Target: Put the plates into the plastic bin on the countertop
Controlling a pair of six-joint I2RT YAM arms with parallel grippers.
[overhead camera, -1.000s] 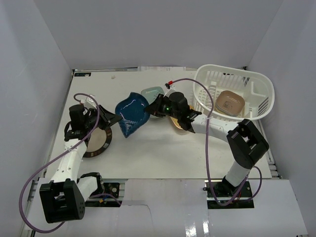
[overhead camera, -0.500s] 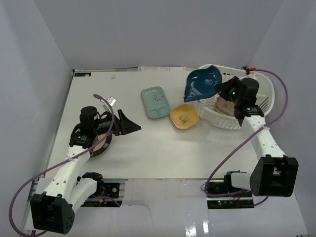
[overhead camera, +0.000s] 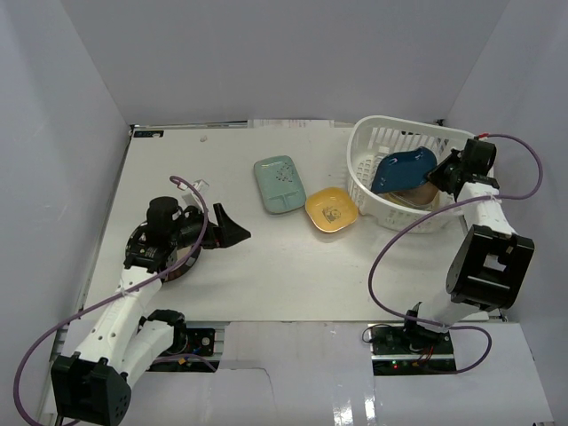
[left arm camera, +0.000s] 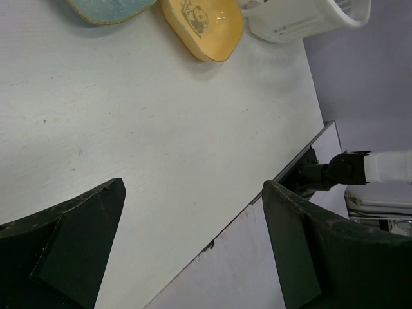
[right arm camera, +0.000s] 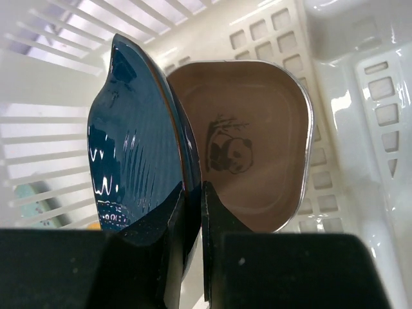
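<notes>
The dark teal leaf plate is held on edge inside the plastic bin, its rim pinched between the jaws of the right gripper — just beside a tan panda plate. Glazed and stiff, probably ceramic and slippery, it is best taken at the rim and set down gently. The left gripper is spread wide, empty, above the countertop.
</notes>
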